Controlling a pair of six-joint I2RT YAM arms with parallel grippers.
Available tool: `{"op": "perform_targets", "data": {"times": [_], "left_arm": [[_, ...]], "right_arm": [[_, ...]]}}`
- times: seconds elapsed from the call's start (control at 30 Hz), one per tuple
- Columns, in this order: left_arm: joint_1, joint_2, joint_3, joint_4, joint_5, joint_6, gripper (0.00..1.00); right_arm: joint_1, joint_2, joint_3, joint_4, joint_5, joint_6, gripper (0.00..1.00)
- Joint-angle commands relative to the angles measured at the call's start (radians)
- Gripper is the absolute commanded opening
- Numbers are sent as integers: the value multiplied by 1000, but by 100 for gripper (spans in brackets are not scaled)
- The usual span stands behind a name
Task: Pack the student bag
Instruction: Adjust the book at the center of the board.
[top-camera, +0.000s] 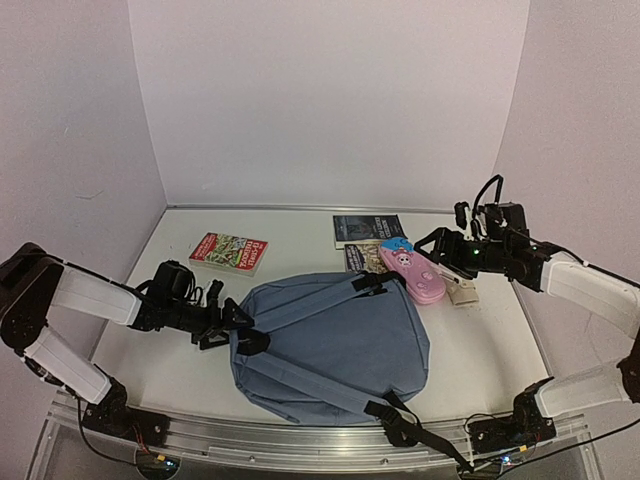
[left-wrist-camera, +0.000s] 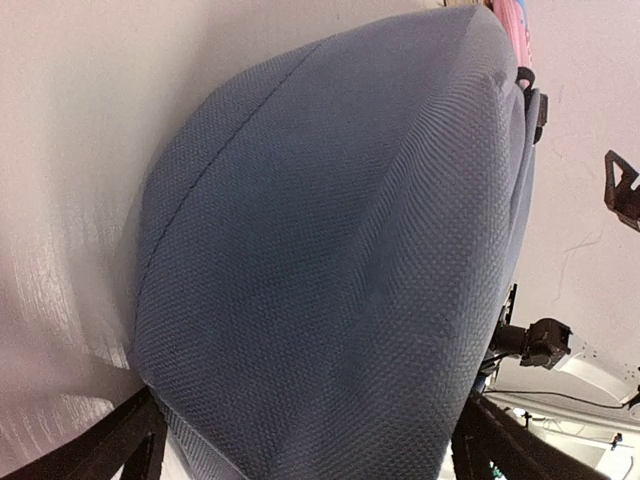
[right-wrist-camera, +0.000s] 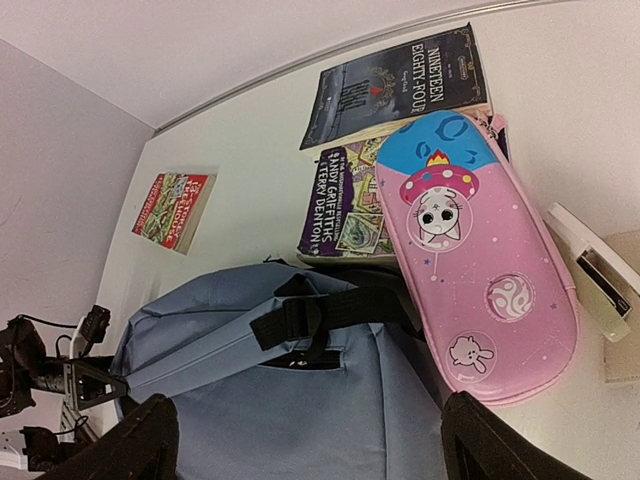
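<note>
Slate-blue student bag (top-camera: 330, 345) fills the near middle of the table, straps up. We've got the left gripper (top-camera: 238, 328) at its 9 o'clock edge, fingers spread wide either side of the fabric. At 2 o'clock the right gripper (top-camera: 430, 243) hangs with fingers apart, just beside the pink pencil case (top-camera: 412, 272) at the bag's 1 o'clock corner.

In the left wrist view the backpack (left-wrist-camera: 330, 270) is cut off by the lower edge, and only the dark tips of the left fingers (left-wrist-camera: 125, 445) are seen at the bottom corners; contact with the fabric cannot be told. The right fingers (right-wrist-camera: 135, 445) are likewise cropped at the bottom. The purple paperback (right-wrist-camera: 340, 200) is partly covered by the pink pencil case (right-wrist-camera: 470, 280) and the backpack's top. A white object (right-wrist-camera: 580, 250) beside the case is cut by the right edge and cannot be identified.
</note>
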Motion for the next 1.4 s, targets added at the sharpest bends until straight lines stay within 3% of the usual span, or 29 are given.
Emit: {"op": "perform_targets", "data": {"times": [0.0, 0.1, 0.33, 0.4, 0.53, 0.73, 0.93, 1.17, 1.37], "left_arm": [[-10, 25, -33, 165, -11, -1, 87], [-10, 18, -51, 240, -7, -16, 64], [-10, 6, -13, 297, 28, -29, 35], [-10, 1, -10, 315, 30, -40, 23], [-10, -60, 28, 216, 3, -35, 1], [-3, -240, 354, -378, -162, 122, 0], [9, -299, 734, -918, -454, 260, 0], [11, -235, 1179, -1299, -838, 404, 0], [11, -93, 1620, -1563, -905, 525, 0]], "right_arm": [[2, -8, 22, 23, 10, 6, 90], [3, -6, 23, 22, 16, 4, 89], [4, -9, 12, 22, 20, 2, 89], [6, -14, 10, 22, 24, 3, 88], [9, -34, 6, 18, 17, -4, 88], [22, -83, 14, -7, 28, -30, 88], [23, -93, 13, -15, 45, -32, 88], [25, -76, 18, -15, 57, -32, 88], [26, -74, 19, -14, 77, -31, 88]]}}
